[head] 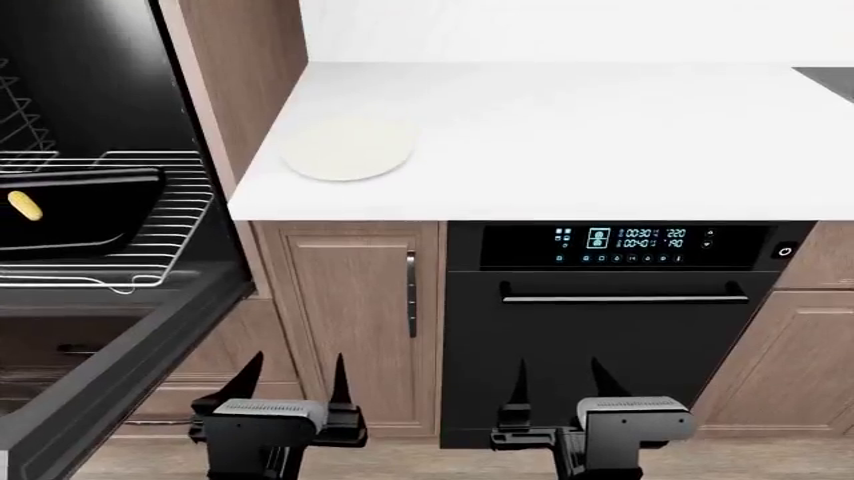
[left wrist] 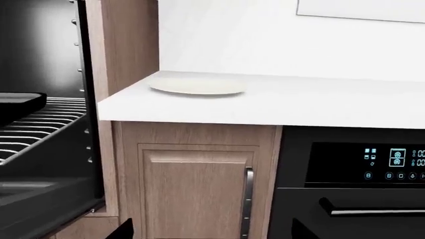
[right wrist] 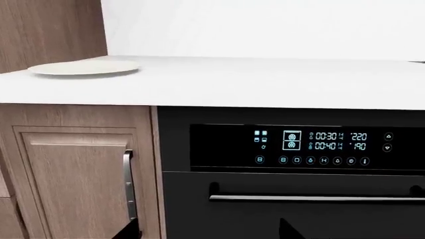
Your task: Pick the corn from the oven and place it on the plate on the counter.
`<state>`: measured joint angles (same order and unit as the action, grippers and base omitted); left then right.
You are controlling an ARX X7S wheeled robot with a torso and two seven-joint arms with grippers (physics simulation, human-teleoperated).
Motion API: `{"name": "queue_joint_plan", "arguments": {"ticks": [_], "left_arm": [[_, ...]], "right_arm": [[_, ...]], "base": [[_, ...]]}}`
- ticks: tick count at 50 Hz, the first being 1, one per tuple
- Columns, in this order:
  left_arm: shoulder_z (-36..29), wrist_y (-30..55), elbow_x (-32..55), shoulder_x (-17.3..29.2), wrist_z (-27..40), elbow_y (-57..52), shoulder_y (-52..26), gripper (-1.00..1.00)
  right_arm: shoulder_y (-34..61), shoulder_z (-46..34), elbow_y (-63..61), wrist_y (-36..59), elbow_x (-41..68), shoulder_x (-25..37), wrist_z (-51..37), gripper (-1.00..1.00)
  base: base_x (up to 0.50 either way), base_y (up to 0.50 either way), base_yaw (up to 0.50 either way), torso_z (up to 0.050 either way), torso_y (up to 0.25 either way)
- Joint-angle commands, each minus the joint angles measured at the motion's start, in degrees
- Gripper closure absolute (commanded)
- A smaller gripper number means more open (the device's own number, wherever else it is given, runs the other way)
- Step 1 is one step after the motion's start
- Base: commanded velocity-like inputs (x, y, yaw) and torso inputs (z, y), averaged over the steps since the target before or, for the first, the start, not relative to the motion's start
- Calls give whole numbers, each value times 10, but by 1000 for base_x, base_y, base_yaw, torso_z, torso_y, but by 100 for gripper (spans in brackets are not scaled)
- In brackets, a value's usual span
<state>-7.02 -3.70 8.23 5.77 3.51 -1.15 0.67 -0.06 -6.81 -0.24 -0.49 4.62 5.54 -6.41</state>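
Inside the black-walled oven [head: 94, 90], up and far to the left of both arms, the small yellow corn cob [head: 24, 205] lies on a black baking tray [head: 80, 215] on the wire rack, long axis roughly upright in the head view (the tray's left end is cut off). Left pincer [head: 287, 380], open and empty, is nearer; right pincer [head: 561, 380] is open too. Cream round plate [head: 348, 147] waits on the white bench [head: 601, 130].
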Motion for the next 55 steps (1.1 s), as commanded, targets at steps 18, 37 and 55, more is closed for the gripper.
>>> {"name": "queue_joint_plan", "arguments": {"ticks": [18,37,55], "left_arm": [[105,734,166,33,172,-584,-227,-100],[225,864,931,173,746,-465,-665,-100],[228,863,877,184,695,-476,-650,-100]], "right_arm": [[158,51,-545,614,104,29,-101,-100],[727,124,-429,843,961,150,-720,-100],[694,119,-437,835,924,165,-673,-100]], "base": [[0,0,0,0,0],[0,0,0,0,0],[-23,421,0,0,0]]}}
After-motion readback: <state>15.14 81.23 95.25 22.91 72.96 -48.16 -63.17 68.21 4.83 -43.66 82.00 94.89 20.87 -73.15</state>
